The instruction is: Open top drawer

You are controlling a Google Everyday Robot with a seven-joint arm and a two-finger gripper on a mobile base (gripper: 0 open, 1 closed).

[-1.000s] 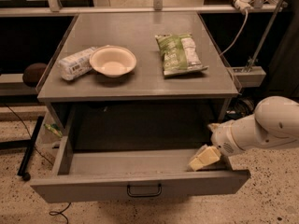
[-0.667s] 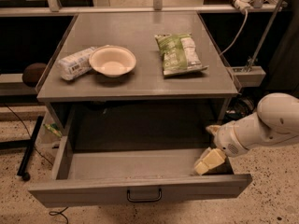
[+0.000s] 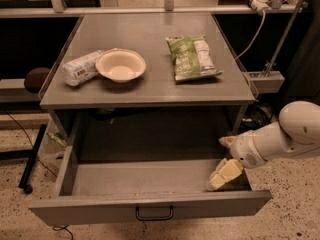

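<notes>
The top drawer is a wide shallow grey tray under the grey tabletop. It stands pulled far out toward the camera, and its inside is bare. Its small black bar handle sits at the centre of the front panel. My gripper is at the drawer's right end, reaching in from the right on the white arm. Its cream fingers stand apart: the lower fingertip is down inside the drawer just behind the front panel, and the upper one is near the right wall. It holds nothing.
On the tabletop are a cream bowl, a white wrapped packet to its left and a green chip bag to the right. A power strip with cable hangs at back right. A brown round object is at left. The floor is speckled.
The drawer has slid a little further out toward the camera. The gripper has stayed at the drawer's right end, shifting only slightly.
</notes>
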